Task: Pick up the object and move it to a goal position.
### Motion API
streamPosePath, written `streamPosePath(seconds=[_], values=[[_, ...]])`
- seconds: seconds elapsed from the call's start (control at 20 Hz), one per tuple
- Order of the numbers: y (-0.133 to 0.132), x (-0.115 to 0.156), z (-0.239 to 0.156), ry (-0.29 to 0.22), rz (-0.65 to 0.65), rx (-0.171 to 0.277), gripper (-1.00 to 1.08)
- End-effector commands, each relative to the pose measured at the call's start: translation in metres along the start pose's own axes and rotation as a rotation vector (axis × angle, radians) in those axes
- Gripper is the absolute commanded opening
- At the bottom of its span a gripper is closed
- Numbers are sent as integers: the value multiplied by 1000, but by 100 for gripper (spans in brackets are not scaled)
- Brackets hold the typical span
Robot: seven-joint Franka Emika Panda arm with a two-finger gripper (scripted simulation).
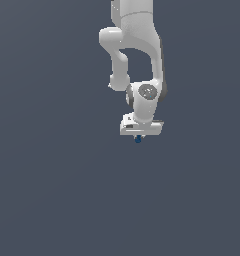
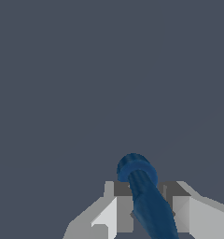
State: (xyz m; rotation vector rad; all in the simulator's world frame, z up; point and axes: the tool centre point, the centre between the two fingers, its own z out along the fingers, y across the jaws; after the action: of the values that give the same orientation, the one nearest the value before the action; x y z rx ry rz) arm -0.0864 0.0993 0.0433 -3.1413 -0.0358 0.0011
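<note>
We are seeing the white arm (image 1: 137,55) reaching down the middle of the exterior view, its hand (image 1: 138,138) pointing downward over a plain dark grey surface (image 1: 52,190). The hand (image 2: 144,212) is pinching the dark-blue object (image 1: 138,140), which is showing as a tiny blob just under the white hand body. In the wrist view, we are looking along the object (image 2: 141,186), a ribbed blue rod with a rounded cap, sitting between the two fingers (image 2: 115,214).
</note>
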Motion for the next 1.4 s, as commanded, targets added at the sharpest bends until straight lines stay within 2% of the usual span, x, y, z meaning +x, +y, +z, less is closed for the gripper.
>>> streamPosePath(seconds=[0.0,0.55,1.35], values=[[1,1,-3,1,0,0,-100],[20,21,-58,1,0,1,-100],[72,79,-206,1,0,1,-100]])
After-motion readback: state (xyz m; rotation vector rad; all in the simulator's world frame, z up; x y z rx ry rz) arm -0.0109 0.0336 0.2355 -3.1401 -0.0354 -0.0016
